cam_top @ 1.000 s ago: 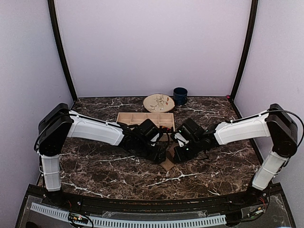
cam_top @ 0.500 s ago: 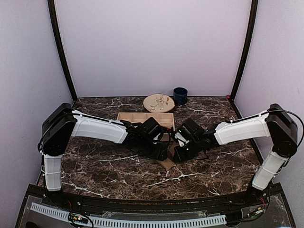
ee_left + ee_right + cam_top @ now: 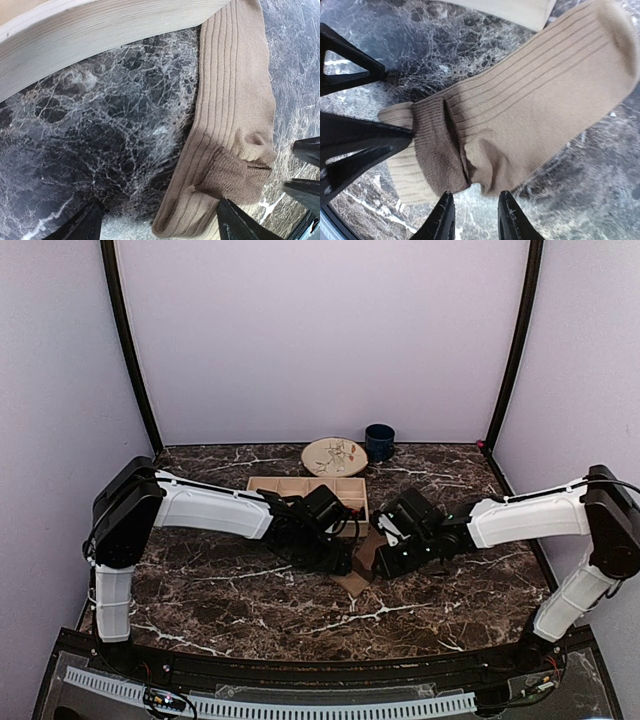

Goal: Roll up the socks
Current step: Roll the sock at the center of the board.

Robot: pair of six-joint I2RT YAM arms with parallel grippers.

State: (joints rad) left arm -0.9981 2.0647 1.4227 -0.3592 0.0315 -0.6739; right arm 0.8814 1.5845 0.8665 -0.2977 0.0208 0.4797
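Note:
A tan ribbed sock lies flat on the dark marble table between the two grippers. Its cuff end is folded back, showing a darker brown inner face. My left gripper stands wide open over that folded end; its right fingertip is at the sock's edge. My right gripper is open a little, just off the folded cuff, with only marble between its fingers. The left gripper's black fingers show beside the sock in the right wrist view. In the top view both grippers meet over the sock.
A wooden compartment tray lies just behind the sock, its edge close in the wrist views. A patterned plate and a dark blue mug stand at the back. Purple walls close in the table.
My right gripper has opened and let go of the sock's cuff, and its arm has shifted slightly right. The left gripper's fingers have stayed almost in place.

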